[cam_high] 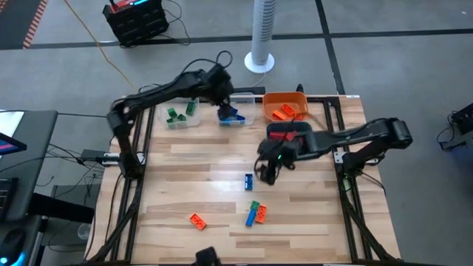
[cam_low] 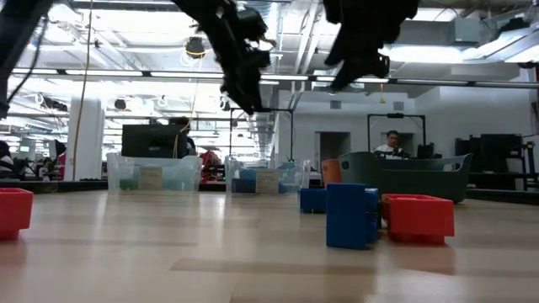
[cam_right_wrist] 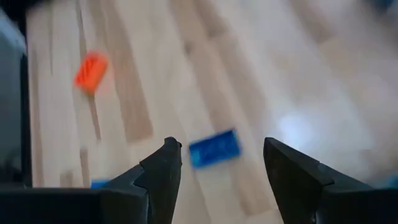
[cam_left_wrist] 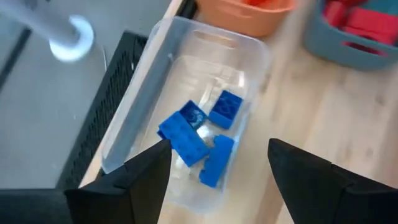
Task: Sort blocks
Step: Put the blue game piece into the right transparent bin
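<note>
The left gripper (cam_left_wrist: pixel 214 177) hangs with its jaws apart and empty above the clear plastic bin (cam_left_wrist: pixel 140 102) at the upper middle of the high view, where several blue studded bricks (cam_left_wrist: pixel 205 134) lie. The right gripper (cam_right_wrist: pixel 217 171) has its jaws apart too, empty, poised over a small blue studded brick (cam_right_wrist: pixel 214 149) lying alone on the pale wooden worktop (cam_high: pixel 207 177) at the centre of the high view.

Just left of the blue bin, another clear plastic bin (cam_high: pixel 181 114) holds green bricks. To the right sit an orange plastic bin (cam_high: pixel 284 103) with orange bricks and a teal bin (cam_left_wrist: pixel 357 34) with red bricks.

Near the lower edge of the high view lie a blue brick (cam_high: pixel 252 216) touching a green brick (cam_high: pixel 254 206) and an orange one (cam_high: pixel 261 213), and farther left a lone orange brick (cam_high: pixel 196 220).
</note>
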You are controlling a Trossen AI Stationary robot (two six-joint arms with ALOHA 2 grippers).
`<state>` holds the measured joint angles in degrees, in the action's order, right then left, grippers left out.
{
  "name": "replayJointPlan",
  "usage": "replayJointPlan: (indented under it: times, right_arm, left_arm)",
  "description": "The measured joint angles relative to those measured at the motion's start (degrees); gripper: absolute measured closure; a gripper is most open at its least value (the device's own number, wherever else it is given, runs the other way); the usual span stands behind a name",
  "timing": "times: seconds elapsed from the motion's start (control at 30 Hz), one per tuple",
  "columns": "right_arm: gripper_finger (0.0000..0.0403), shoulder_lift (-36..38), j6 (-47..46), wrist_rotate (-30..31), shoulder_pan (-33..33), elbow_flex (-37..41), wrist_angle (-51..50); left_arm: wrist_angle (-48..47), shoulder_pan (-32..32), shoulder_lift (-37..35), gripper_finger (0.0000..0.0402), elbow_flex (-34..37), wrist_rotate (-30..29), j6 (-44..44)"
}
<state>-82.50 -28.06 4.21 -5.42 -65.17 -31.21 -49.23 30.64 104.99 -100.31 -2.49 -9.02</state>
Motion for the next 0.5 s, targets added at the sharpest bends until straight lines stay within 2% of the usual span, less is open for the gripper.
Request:
replayJointPlan:
  times: [0.1, 0.3, 0.5]
  right_arm:
    - [0.0168, -4.34, 0.09, -1.19, -1.53, 0.0, 0.28]
    - [0.0167, -12.36, -0.3, -4.68, -2.18, 0.0, 1.72]
    - [0.0155, -17.25, -13.2, -8.02, 1.44, -2.21, -0.93]
  left_arm:
    - [3.33, -1.3, -7.08, 0.0141, 7.19, 0.19, -0.76]
    - [6.65, -3.69, -20.18, 0.0141, 18.96, 0.49, 5.54]
    - [4.84, -5.64, -29.18, 0.0141, 23.68, 0.47, 10.64]
